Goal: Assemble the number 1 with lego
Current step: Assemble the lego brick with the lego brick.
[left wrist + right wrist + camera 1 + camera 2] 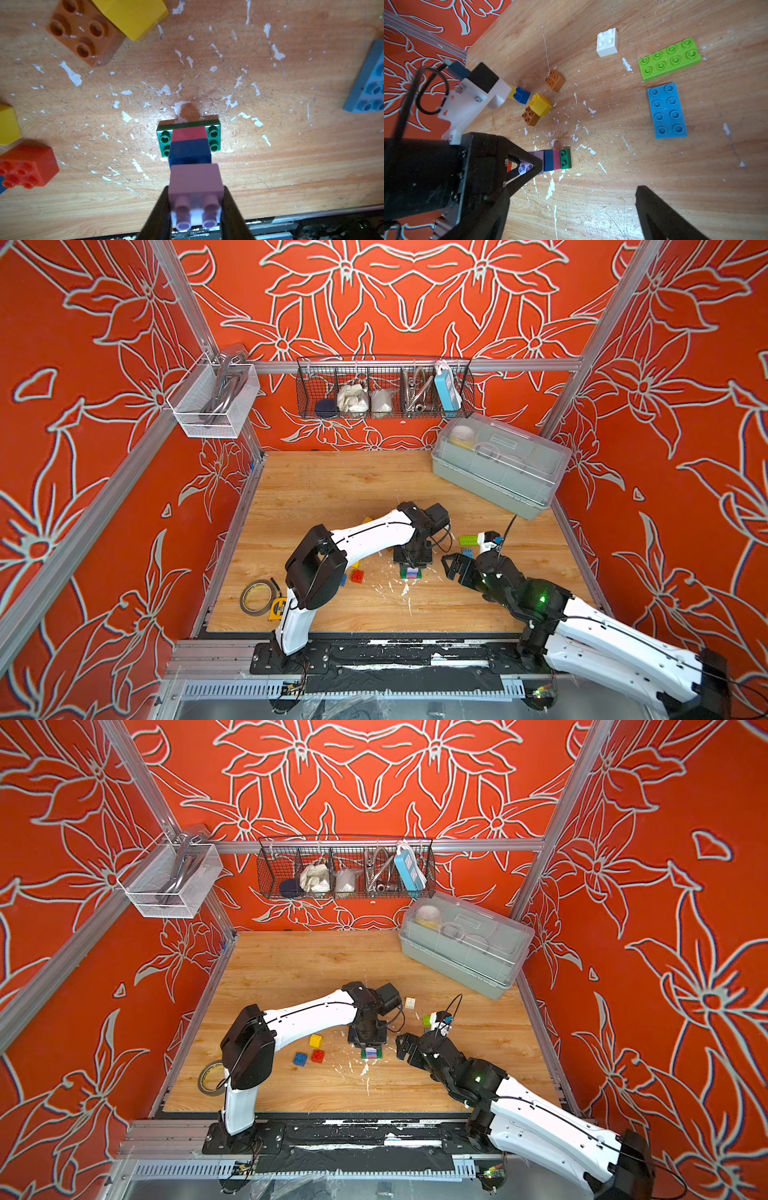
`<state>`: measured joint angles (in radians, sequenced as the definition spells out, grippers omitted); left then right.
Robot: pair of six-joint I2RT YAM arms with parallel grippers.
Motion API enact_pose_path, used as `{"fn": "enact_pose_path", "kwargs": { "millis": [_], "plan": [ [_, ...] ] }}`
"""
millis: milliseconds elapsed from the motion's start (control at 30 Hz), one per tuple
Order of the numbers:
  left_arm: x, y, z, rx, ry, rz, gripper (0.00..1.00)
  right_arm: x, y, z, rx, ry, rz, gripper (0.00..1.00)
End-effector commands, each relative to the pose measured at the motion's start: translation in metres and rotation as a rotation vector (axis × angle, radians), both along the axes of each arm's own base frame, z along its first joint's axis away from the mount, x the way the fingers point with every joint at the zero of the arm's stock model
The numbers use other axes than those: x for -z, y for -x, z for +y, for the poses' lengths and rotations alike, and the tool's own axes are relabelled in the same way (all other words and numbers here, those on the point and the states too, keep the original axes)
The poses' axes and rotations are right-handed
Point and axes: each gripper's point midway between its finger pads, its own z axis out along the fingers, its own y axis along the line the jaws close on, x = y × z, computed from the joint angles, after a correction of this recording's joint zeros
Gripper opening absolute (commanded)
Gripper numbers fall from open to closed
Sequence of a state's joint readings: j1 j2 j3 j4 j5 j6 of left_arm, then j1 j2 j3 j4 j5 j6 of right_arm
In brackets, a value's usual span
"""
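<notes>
Left gripper (pixel 195 200) clamps seemingly pink brick (pixel 195 178) atop stack (pixel 189 148).

Left arm (pixel 374 537), centre of a top view: white shell links, black joint housings, thin black cable (pixel 365 526) along the white shell. Black base plate (pixel 316 657), lower centre.

Right arm (pixel 615 649), lower right: same white shells and black joints, black line on top, green light (pixel 542 598) on one joint.

Left gripper (pixel 195 188), bottom centre of the left wrist view: black tapered fingers (pixel 158 216).

Right wrist view, left side: white camera mount (pixel 467 104) with silver screws (pixel 479 99), black block (pixel 483 80), looped black lead (pixel 428 93). The finger beside it has a triangular cutout.

Right gripper (pixel 449 568): all black.
</notes>
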<state>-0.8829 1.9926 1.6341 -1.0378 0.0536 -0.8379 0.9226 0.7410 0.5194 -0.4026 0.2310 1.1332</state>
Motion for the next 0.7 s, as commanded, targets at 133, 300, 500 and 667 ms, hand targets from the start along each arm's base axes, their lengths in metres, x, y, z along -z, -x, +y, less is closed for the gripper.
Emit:
{"fn": "enact_pose_path", "kwargs": {
  "millis": [133,300,500,667],
  "plan": [
    [0.0158,0.0056,0.0186,0.000,-0.078,0.034,0.11,0.0049,-0.0006,-0.0033,0.011,0.005,-0.001,1.00],
    [0.0174,0.0019,0.0230,-0.007,-0.077,0.035,0.12,0.0050,-0.0007,-0.0026,0.009,0.005,-0.001,1.00],
    [0.0197,-0.0003,0.0234,-0.005,-0.077,0.036,0.12,0.0045,-0.0012,-0.0025,0.011,0.003,-0.002,1.00],
    [0.0248,0.0013,0.0221,-0.008,-0.074,0.050,0.11,0.0057,-0.0012,-0.0024,0.011,0.006,-0.001,1.00]
  ]
}}
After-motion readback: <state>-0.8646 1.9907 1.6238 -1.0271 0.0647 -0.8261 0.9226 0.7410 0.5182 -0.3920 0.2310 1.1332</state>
